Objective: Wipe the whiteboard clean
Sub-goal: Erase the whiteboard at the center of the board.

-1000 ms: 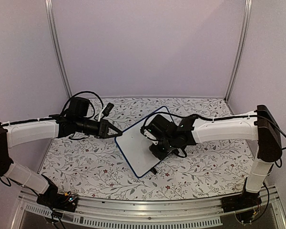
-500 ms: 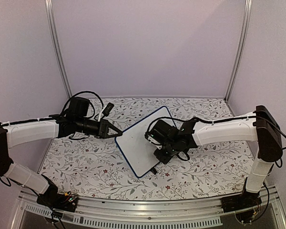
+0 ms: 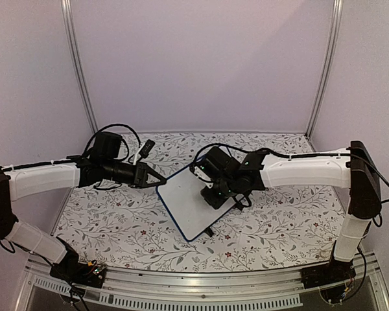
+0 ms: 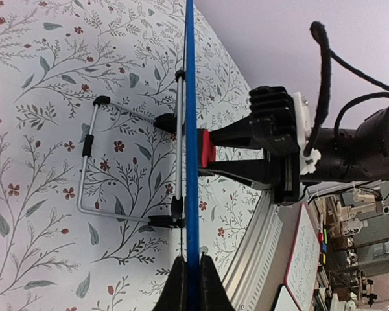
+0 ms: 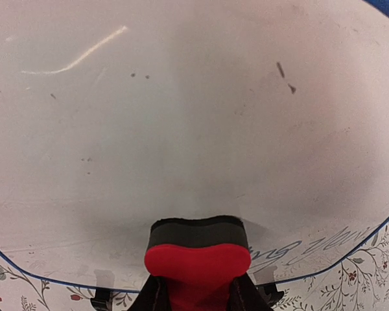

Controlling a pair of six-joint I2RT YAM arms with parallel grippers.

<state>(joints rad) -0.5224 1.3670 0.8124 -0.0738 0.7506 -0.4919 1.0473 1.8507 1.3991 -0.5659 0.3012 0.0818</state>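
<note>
whiteboard [image 3: 183,206] sits near the middle of the floral counter [image 3: 117,220], between the two arms, turned so one corner points toward the back wall. in the left wrist view it shows edge-on as a thin blue line, with its wire stand [image 4: 89,155] and small black feet on the side away from the right arm.

the left pincer [image 4: 192,275] is clenched on the blue frame at the board's left corner, one finger on either side of the edge.

the right pincer [image 5: 198,293] is clamped around a red block [image 5: 198,260] with a dark felt face [image 5: 198,232]. the felt is pressed flat against the white surface, toward the board's far right part in the top view.

most of the surface in the right wrist view is white. faint handwritten marker lines [image 5: 324,245] run along the lower right edge, too pale to read. two short dark marks [image 5: 282,70] sit toward the upper right, a pale streak [image 5: 78,57] lies at the upper left, and a few tiny specks are scattered between.
</note>
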